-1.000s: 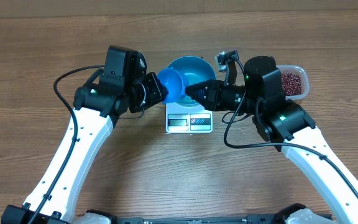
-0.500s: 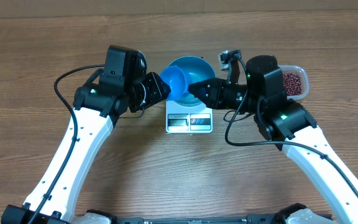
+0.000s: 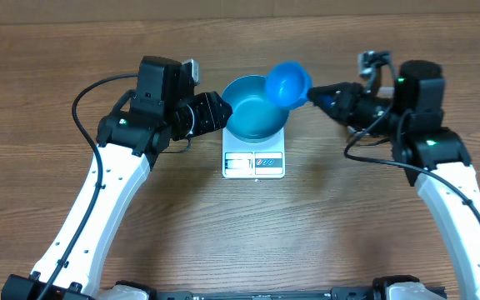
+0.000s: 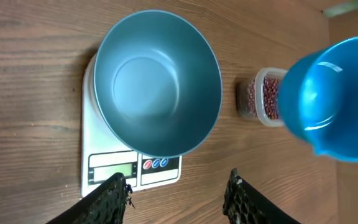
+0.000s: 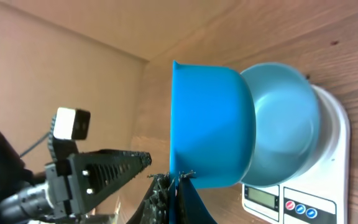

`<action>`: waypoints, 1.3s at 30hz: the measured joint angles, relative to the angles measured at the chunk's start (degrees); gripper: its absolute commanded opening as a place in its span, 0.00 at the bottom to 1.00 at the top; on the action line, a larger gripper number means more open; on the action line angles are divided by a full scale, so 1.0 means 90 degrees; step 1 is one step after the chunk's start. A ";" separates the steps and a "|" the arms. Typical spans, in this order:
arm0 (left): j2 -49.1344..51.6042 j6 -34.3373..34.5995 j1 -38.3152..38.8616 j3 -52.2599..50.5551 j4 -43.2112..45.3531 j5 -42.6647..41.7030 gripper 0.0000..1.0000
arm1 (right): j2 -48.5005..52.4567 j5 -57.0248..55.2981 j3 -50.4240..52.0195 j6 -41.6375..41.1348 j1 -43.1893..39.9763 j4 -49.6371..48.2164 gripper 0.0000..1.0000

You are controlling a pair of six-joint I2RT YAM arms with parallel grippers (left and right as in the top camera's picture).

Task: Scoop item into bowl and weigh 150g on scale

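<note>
The bright blue bowl (image 3: 252,117) sits empty on the white scale (image 3: 254,162); the left wrist view looks down on the bowl (image 4: 157,81) and the scale (image 4: 110,168). My right gripper (image 3: 317,94) is shut on the handle of a small blue scoop (image 3: 288,83), which hangs over the bowl's right rim. In the right wrist view the scoop (image 5: 210,124) stands on edge above the gripper (image 5: 178,190). My left gripper (image 3: 217,112) is open and empty at the bowl's left side, its fingers (image 4: 114,199) spread. The item, dark red beans (image 4: 261,98), lies in a clear tub.
The clear tub (image 4: 248,106) stands on the wooden table right of the scale; in the overhead view my right arm (image 3: 407,108) covers it. The left arm's finger (image 5: 104,168) shows beside the scoop in the right wrist view. A cardboard wall runs along the far edge.
My left gripper has opened and let go of the scoop. The right gripper has carried the scoop to the right, from the bowl's left side to its right rim.
</note>
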State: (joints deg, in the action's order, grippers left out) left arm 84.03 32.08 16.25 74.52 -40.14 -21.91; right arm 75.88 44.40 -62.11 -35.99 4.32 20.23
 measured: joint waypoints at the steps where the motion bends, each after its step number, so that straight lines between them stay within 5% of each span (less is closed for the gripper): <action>1: 0.0000 -0.0095 0.0000 0.0000 0.0005 -0.0005 0.53 | -0.0039 0.0068 0.0000 0.0000 -0.0095 0.0000 0.04; 11: -0.0097 -0.0617 0.0000 0.0571 -0.0056 -0.0126 0.54 | -0.0760 0.0782 -0.0238 0.0121 -0.1251 0.0942 0.04; 19: -0.0741 -0.0775 0.0000 0.1073 -0.0155 -0.0168 0.57 | -0.0787 0.0945 -0.1702 0.1127 -0.2225 0.3517 0.04; 25: -0.0957 -0.0913 0.0000 0.1112 -0.0478 -0.0165 0.58 | -0.0794 -0.0053 -0.2730 0.2130 -0.2710 0.5241 0.04; 39: -0.0534 -0.0969 0.0529 0.1112 -0.1292 0.0085 0.56 | -0.0372 -0.1489 -0.2861 0.3351 -0.2769 0.5768 0.04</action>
State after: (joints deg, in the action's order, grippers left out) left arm 79.22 23.35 21.02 84.53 -51.77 -21.15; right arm 72.53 31.00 -87.85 -5.82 -20.60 72.14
